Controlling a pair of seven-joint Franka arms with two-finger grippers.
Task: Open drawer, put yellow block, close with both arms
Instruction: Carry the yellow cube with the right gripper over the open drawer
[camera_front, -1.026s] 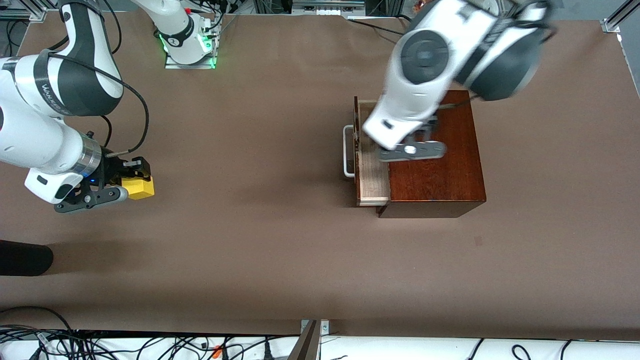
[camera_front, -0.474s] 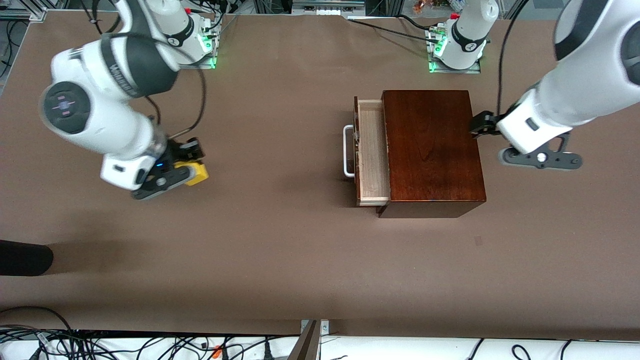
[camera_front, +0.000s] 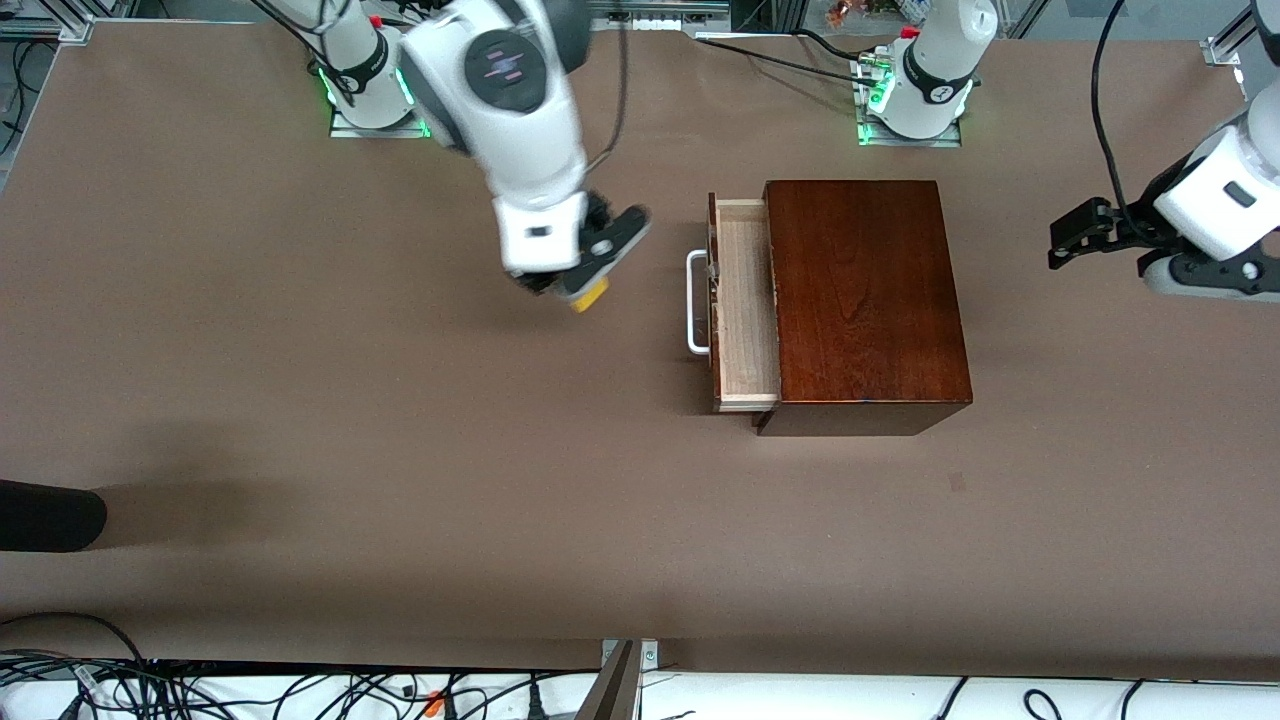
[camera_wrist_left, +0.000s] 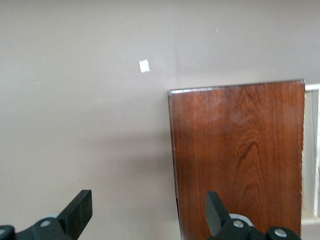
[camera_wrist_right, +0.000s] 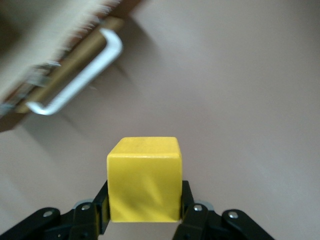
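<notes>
My right gripper (camera_front: 583, 287) is shut on the yellow block (camera_front: 590, 293) and holds it above the table, close to the drawer's white handle (camera_front: 697, 302). In the right wrist view the yellow block (camera_wrist_right: 144, 177) fills the gap between the fingers (camera_wrist_right: 192, 210), and the handle (camera_wrist_right: 80, 75) shows ahead. The drawer (camera_front: 745, 300) stands pulled out of the dark wooden box (camera_front: 865, 300), its pale tray bare. My left gripper (camera_front: 1078, 232) hangs open over the table at the left arm's end of the box. Its fingers (camera_wrist_left: 80, 210) hold nothing, and bare table lies below them.
Brown table cover (camera_front: 400, 450) spreads all around the box. Both arm bases (camera_front: 915, 90) stand along the table's edge farthest from the front camera. Cables (camera_front: 200, 690) lie along the edge nearest that camera, and a black object (camera_front: 45, 515) sits at the right arm's end.
The right arm has carried the yellow block from its end of the table to near the drawer handle. The left arm has withdrawn from over the drawer toward its own end of the table.
</notes>
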